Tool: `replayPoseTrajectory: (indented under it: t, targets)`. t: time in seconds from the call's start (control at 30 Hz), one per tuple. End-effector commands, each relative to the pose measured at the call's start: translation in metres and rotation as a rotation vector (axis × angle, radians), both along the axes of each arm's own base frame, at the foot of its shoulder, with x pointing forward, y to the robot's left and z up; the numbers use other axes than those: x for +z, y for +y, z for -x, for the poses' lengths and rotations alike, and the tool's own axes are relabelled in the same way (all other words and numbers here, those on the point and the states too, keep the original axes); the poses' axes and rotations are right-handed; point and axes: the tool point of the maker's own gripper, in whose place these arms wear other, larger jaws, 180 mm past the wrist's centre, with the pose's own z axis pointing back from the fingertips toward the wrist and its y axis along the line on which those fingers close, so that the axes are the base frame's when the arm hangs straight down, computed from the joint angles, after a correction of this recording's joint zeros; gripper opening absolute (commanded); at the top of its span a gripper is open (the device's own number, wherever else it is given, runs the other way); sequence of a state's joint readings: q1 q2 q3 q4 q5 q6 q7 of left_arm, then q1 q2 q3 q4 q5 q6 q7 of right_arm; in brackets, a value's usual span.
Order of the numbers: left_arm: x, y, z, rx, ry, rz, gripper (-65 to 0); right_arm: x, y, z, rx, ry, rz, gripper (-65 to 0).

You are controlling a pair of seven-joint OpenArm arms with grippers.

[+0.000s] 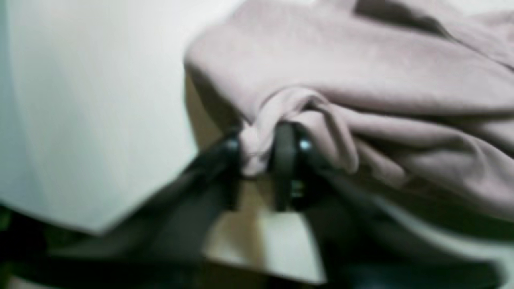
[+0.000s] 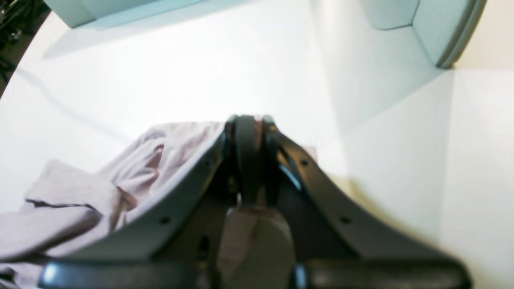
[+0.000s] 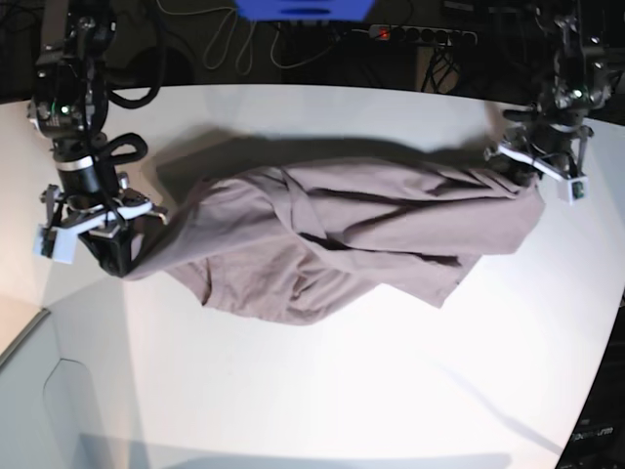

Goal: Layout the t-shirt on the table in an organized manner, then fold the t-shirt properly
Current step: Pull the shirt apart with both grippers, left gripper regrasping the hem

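Observation:
The mauve-brown t-shirt (image 3: 332, 234) lies rumpled and stretched sideways across the white table (image 3: 342, 391), spanning from one gripper to the other. In the base view my right gripper (image 3: 117, 256) sits at the shirt's left end. The right wrist view shows its fingers pressed together (image 2: 249, 120) with t-shirt fabric (image 2: 80, 196) pinned under them. My left gripper (image 3: 522, 166) is at the shirt's far right end. In the blurred left wrist view a bunched fold of the t-shirt (image 1: 361, 60) fills the narrow gap between its black fingers (image 1: 257, 140).
Cables and a power strip (image 3: 420, 34) run behind the table's far edge, beside a blue object (image 3: 303, 8). The table's curved edge (image 3: 598, 391) drops off at the right. A pale grey-green panel (image 2: 441, 28) stands near the right arm.

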State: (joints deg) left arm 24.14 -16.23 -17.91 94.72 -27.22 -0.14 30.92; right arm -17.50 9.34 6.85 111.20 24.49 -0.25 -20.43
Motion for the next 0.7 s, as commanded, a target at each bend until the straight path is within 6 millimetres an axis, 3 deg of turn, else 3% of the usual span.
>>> replayPoseTrajectory:
  t: [0.0,0.07,0.17,0.33,0.47,0.67]
  targets:
    - [0.006,0.001,0.0,-0.003,-0.024,-0.008,-41.3,0.015,0.001,-0.004,0.013,-0.057,0.005,-65.0]
    - [0.004,-0.005,0.008,-0.001,-0.014,0.006,-39.5,0.015,0.001,-0.004,0.014,-0.055,0.005,-65.0]
    - [0.017,-0.012,0.007,-0.018,-0.045,0.002,-39.8,0.015,0.001,-0.005,0.015,-0.055,0.006,-65.0]
    - [0.081,-0.012,-0.02,-0.025,-0.226,-0.034,-39.7,0.013,0.001,-0.003,0.016,-0.05,0.006,-65.0]
    - [0.119,-0.02,-0.066,-0.006,-0.38,-0.008,-39.7,0.013,0.001,-0.003,0.016,-0.048,0.006,-65.0]
    - [0.072,-0.04,-0.124,0.043,-0.32,0.133,-37.5,0.005,0.0,-0.002,0.013,-0.029,0.004,-65.0]
